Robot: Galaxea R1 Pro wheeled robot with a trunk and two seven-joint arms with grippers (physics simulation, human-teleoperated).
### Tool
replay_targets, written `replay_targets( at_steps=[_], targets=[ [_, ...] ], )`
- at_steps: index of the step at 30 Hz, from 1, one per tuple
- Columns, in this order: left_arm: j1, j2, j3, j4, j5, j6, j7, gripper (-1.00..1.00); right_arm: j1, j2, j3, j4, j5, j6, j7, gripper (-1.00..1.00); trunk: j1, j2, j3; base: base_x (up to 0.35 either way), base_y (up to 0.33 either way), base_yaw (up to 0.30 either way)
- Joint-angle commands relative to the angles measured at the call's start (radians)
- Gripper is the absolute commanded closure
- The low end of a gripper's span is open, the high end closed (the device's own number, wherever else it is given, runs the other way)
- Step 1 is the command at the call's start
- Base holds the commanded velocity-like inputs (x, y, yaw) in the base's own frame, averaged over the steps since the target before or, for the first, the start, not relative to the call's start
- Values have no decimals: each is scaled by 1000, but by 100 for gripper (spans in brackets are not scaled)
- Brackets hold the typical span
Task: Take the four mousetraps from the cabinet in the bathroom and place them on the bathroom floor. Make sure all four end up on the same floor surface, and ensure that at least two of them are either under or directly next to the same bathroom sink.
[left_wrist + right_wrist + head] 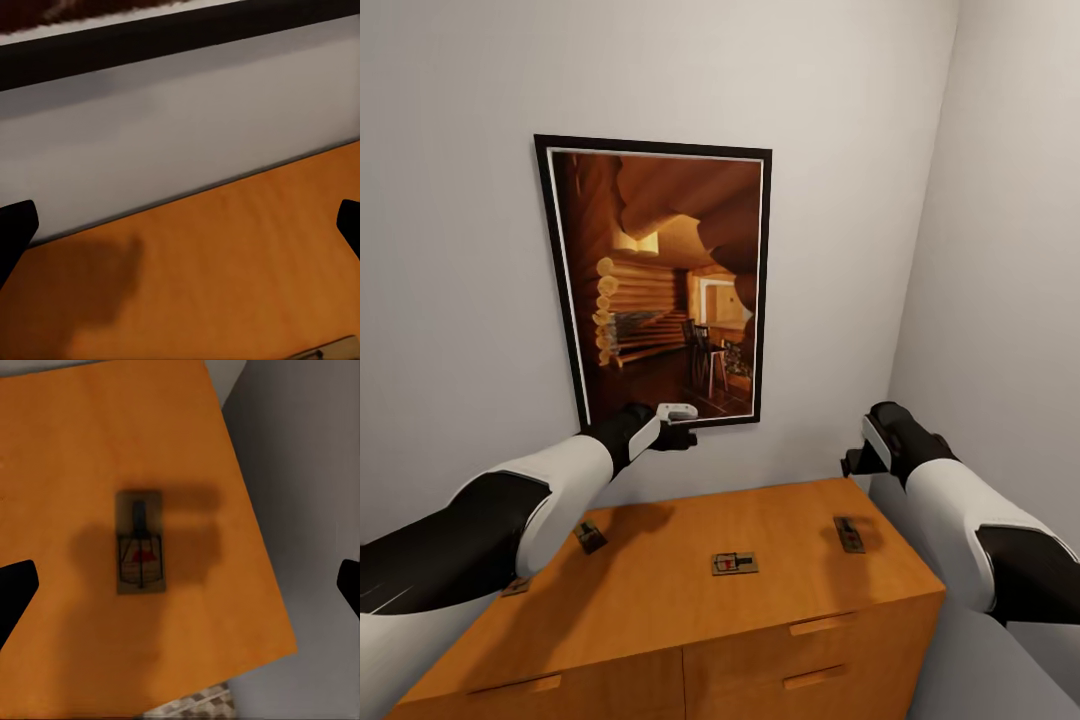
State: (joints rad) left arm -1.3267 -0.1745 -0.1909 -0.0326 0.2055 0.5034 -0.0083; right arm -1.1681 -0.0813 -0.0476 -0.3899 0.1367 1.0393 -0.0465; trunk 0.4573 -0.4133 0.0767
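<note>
Cabinet (780,530) top, grey walls | mousetraps (734,563) (flat) | both claws open, empty

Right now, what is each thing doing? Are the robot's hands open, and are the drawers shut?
Left hand: open, empty, above the cabinet top.
Right hand: open, empty, above the right mousetrap.
Mousetraps: four lying flat on the cabinet, none lifted yet.
Cabinet: drawer fronts shut.
Picture: hanging on the wall.
</note>
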Motion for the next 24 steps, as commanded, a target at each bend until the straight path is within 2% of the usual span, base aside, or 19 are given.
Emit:
replay_targets(
  at_steps=[1, 19, 24],
  targets=[
    [0, 0, -9, -1, 8, 4, -1, -100, -2, -1, -6, -1, 5, 8, 6, -100, 0, -1, -1, 0, 0, 0],
    [3, 0, -9, 0, 8, 3, -1, -100, -8, -4, -6, -7, 9, 8, 36, -100, 0, -1, -1, 2, 0, 0],
    [3, 0, -9, 1, 8, 3, -1, -100, -8, -2, -6, -10, 10, 8, 37, -100, 0, -1, -1, 155, 0, 0]
  ],
)
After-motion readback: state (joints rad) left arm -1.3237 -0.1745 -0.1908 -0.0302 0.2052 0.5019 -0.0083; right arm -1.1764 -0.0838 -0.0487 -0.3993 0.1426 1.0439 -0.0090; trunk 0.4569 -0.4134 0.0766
